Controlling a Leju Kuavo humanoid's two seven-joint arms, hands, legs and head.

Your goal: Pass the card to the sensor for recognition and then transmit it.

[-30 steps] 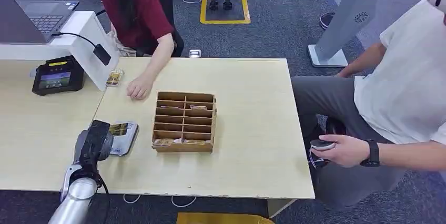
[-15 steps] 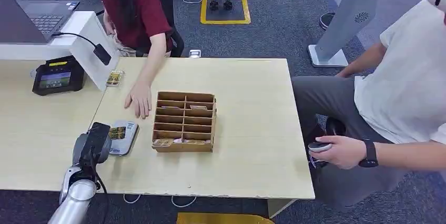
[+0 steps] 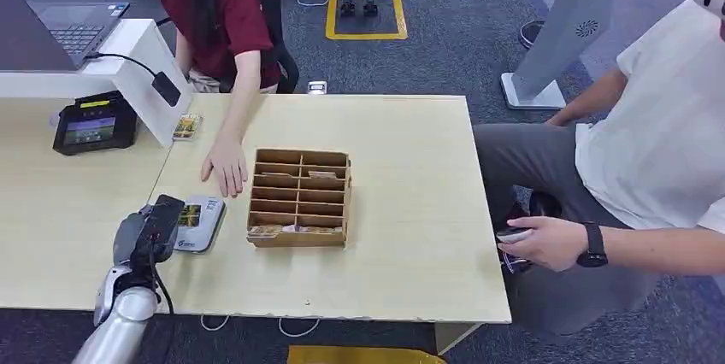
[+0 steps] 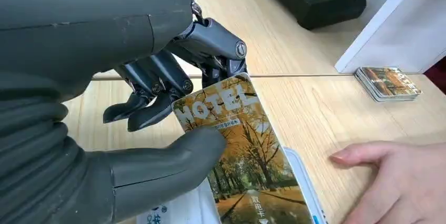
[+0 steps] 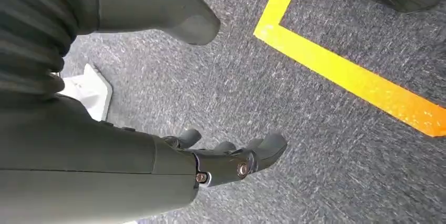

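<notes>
Left wrist view: left hand [image 4: 173, 113] pinches the hotel card [image 4: 239, 150] btwn thumb and fingers, holding it upright over the white sensor [image 3: 199, 222] near the bench's [image 3: 410, 210] front-left, prob. so it reads. Right hand [image 5: 231, 161] hangs over the floor, holding nothing, fingers loosely curled. Vs 1 s ago, the person's hand [image 3: 224, 167] has slid closer to the sensor; the card hand has drawn back a bit.

I see a light wooden table [image 3: 410, 210] standing on grey carpet [image 3: 462, 31], with a yellow taped square [image 3: 366, 14] marked on the floor beyond it and a white partition [image 3: 137, 65] at the table's far-left corner.
</notes>
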